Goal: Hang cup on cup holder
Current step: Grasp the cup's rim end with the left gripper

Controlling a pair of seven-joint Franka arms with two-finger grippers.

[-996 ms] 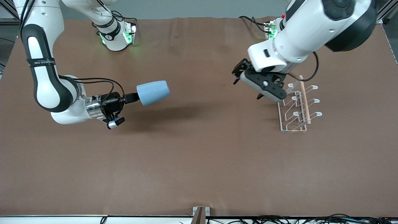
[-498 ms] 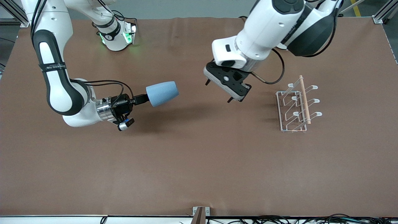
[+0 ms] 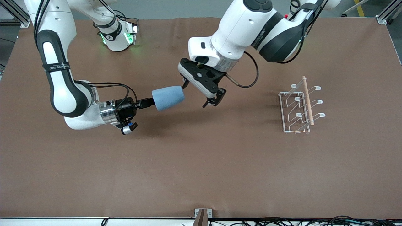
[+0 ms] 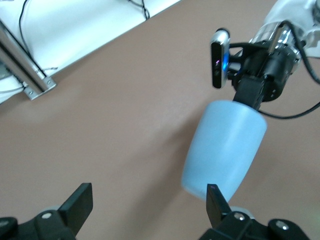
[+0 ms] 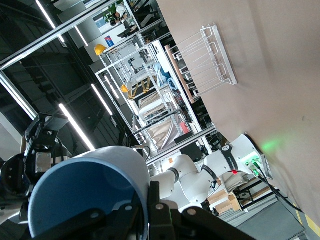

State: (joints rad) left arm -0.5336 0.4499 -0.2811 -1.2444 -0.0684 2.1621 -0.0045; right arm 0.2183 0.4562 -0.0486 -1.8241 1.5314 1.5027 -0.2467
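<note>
The light blue cup [image 3: 168,98] lies level in the air over the middle of the table. My right gripper [image 3: 150,102] is shut on its rim, one finger inside and one outside. The right wrist view shows the cup's dark blue inside [image 5: 95,195] in that gripper [image 5: 148,200]. My left gripper [image 3: 197,93] is open, just off the cup's closed end. In the left wrist view the cup [image 4: 225,150] sits beside one finger [image 4: 216,200], not between the jaws of the left gripper [image 4: 148,200]. The white wire cup holder [image 3: 298,108] stands toward the left arm's end.
The cup holder's wooden rod [image 3: 307,100] runs along its top, and its looped prongs carry nothing. The rack also shows in the right wrist view [image 5: 207,55]. Brown mat [image 3: 201,163] covers the table.
My left arm has swung from over the cup holder across to the cup's closed end. My right arm has carried the cup a little toward the left arm's end.
</note>
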